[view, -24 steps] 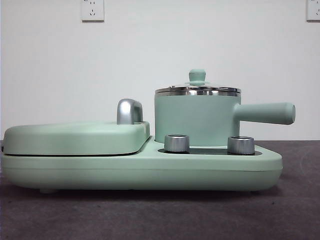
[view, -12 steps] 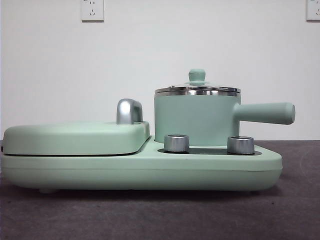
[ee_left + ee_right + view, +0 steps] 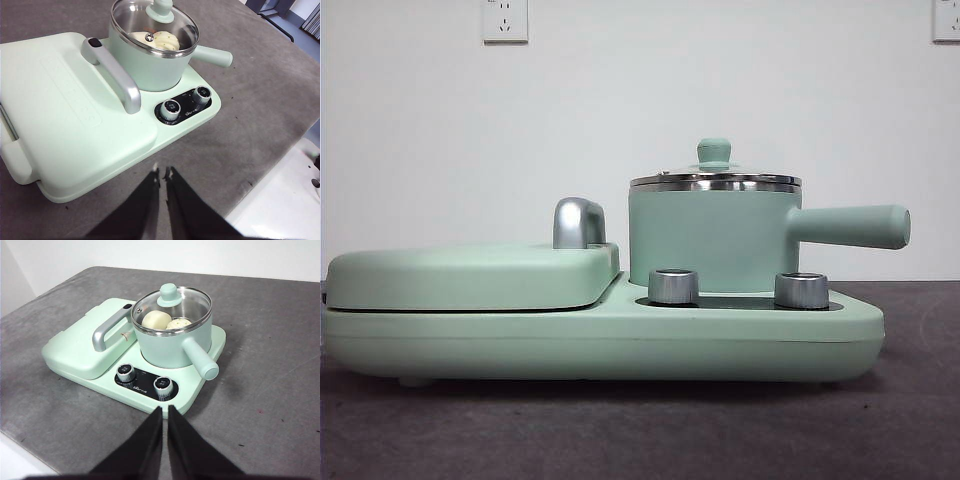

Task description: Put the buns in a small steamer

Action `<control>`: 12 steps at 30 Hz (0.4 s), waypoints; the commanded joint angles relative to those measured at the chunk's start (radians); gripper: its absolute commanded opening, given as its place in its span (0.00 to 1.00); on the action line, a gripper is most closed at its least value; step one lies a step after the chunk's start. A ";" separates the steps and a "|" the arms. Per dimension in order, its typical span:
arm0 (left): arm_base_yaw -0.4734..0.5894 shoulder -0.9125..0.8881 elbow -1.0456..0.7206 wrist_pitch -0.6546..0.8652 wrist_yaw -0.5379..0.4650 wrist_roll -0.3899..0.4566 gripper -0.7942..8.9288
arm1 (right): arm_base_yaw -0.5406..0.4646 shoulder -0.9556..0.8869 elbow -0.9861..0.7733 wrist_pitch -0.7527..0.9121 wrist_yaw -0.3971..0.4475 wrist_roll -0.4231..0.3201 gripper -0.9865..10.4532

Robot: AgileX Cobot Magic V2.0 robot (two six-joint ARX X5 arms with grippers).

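The small mint-green steamer [image 3: 715,235] stands on the right of the appliance base, its glass lid with a green knob [image 3: 714,152] on and its handle [image 3: 850,226] pointing right. Through the lid, the right wrist view shows the smooth bun [image 3: 156,320] and the speckled pleated bun [image 3: 178,323] inside the steamer [image 3: 172,342]. The left wrist view shows the pleated bun [image 3: 164,40] under the lid. My left gripper [image 3: 162,173] is shut and empty, held high above the table in front of the appliance. My right gripper [image 3: 164,410] is shut and empty, also held high and back.
The flat lidded griddle section [image 3: 470,275] with a steel handle [image 3: 578,222] fills the appliance's left half. Two steel knobs [image 3: 673,286] sit in front of the steamer. Grey cloth covers the table [image 3: 270,355]; its edge shows in the left wrist view [image 3: 270,175].
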 commanded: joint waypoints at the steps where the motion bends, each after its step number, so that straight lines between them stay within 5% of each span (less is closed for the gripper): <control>1: 0.002 -0.023 0.001 0.011 -0.003 0.001 0.11 | 0.005 0.001 0.008 0.011 0.001 0.009 0.10; 5: 0.049 -0.071 -0.021 0.037 0.002 0.001 0.11 | 0.005 0.001 0.008 0.011 0.001 0.009 0.10; 12: 0.283 -0.216 -0.284 0.331 0.002 0.015 0.11 | 0.005 0.001 0.008 0.011 0.001 0.009 0.10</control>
